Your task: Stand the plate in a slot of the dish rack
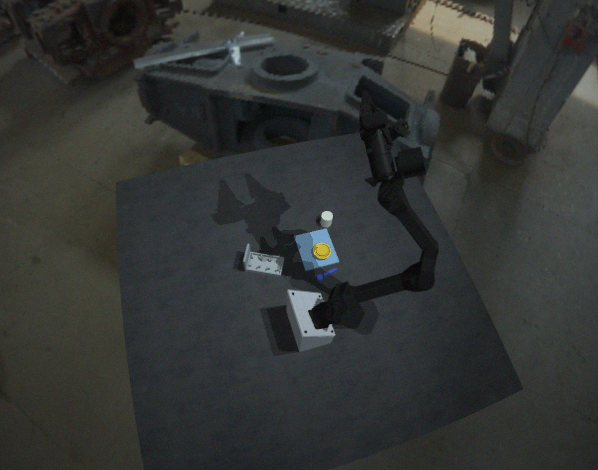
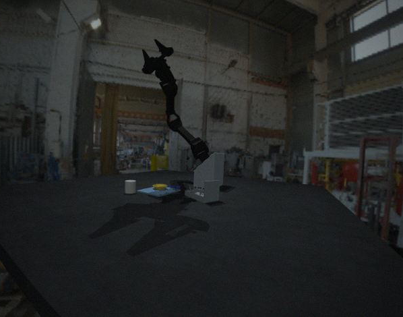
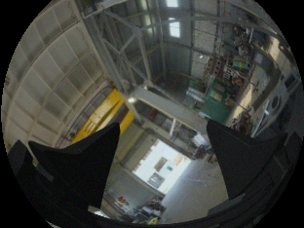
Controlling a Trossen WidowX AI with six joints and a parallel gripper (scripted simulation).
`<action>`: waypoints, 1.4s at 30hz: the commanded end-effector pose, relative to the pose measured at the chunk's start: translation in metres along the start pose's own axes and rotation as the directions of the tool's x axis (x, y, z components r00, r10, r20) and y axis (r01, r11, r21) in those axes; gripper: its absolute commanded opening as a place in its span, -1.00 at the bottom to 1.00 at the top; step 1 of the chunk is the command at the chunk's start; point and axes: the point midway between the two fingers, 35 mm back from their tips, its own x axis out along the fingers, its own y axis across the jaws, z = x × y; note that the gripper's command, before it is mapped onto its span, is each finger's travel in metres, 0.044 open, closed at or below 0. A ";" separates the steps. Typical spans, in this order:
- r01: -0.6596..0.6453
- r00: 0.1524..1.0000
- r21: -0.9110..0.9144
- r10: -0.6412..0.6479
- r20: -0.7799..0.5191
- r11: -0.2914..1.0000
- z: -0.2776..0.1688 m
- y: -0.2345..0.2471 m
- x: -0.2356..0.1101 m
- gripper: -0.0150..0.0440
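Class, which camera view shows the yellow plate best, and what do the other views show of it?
The top view: the yellow plate appears as a full disc lying flat on the blue mat. The exterior view shows it only edge-on, low and small. The wrist view misses it, showing only the building's interior and the gripper's fingers.

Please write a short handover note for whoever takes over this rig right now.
Gripper: open, holding nothing, raised high above the table, pointing up.
Yellow plate: lying flat on the blue mat, untouched.
Dish rack: beside the mat, slots free.
White cup and small blue item lie near the mat.
Done: nothing.
Left: bring the arm down, grasp the plate, stand it between the rails, release, retreat.
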 end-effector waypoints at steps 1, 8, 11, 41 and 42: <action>0.078 0.994 -0.069 -0.082 -0.070 0.995 -0.027 -0.026 0.005 0.86; 0.183 0.966 -0.171 -0.210 -0.152 0.968 -0.058 -0.069 0.007 0.86; 0.232 0.939 -0.225 -0.278 -0.201 0.946 -0.076 -0.091 0.006 0.86; 0.386 0.286 -0.752 -0.845 -0.453 0.534 -0.201 -0.312 -0.114 0.86; 0.380 0.256 -0.766 -0.854 -0.453 0.519 -0.203 -0.318 -0.121 0.86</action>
